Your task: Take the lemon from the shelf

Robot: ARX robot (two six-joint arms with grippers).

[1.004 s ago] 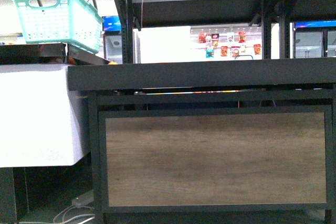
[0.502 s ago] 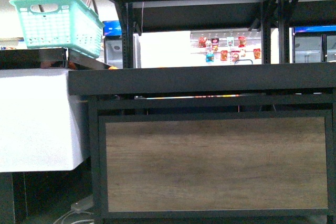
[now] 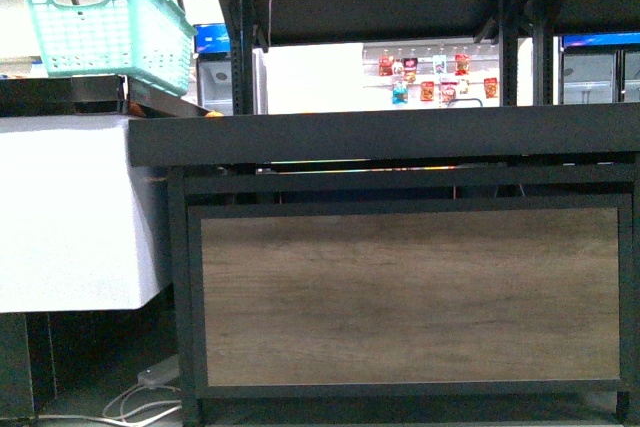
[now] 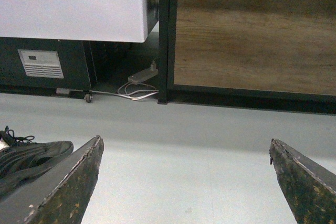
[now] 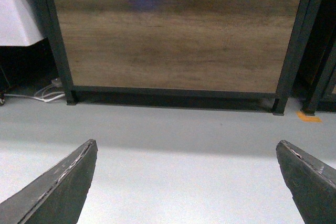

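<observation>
Grey floor (image 5: 184,171) runs up to a black shelf (image 3: 400,137) with a brown wood panel (image 3: 410,297) straight ahead.
Left claw (image 4: 185,142) and right claw (image 5: 186,142) both hang spread wide above the floor, holding nothing. The shelf's middle deck shows edge-on, so the lemon cannot be made out. A green basket (image 3: 105,27) sits beyond the shelf's left corner.

Shelf (image 3: 400,137): black metal frame, dark lipped decks, brown wood-grain front panel (image 3: 410,297), upright on floor.
</observation>
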